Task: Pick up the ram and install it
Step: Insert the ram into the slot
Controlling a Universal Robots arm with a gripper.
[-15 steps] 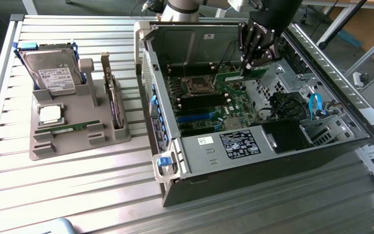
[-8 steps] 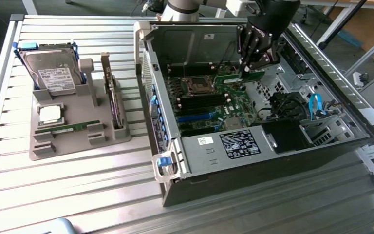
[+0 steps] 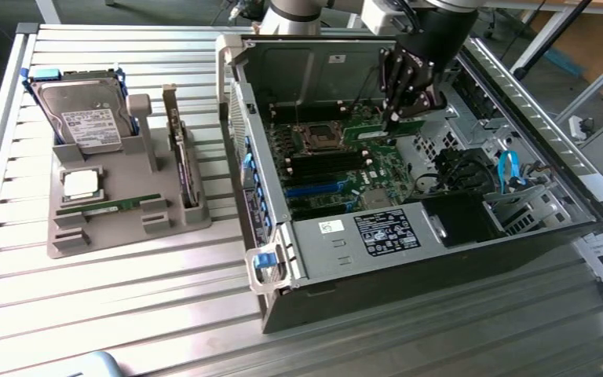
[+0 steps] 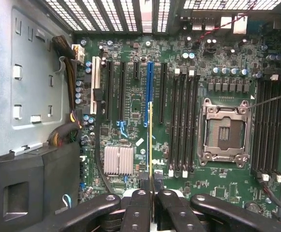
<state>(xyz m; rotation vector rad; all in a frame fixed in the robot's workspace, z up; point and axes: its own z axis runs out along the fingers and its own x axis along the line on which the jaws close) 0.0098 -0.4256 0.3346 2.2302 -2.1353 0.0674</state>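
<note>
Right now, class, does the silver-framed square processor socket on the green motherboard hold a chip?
No, the silver-framed square processor socket shows its bare contact field, with no chip seated.

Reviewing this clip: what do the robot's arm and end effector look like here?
The arm has pale grey, rounded tube segments. The end effector is black, with a blocky body that narrows into jointed fingers. In the wrist view its linkage bars are glossy black and rounded, with round pivot pins at the joints. No markings are readable.

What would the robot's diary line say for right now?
gripper: shut on ram | place: above motherboard, inside open computer case | ram: held edge-on, not yet in a slot
</note>
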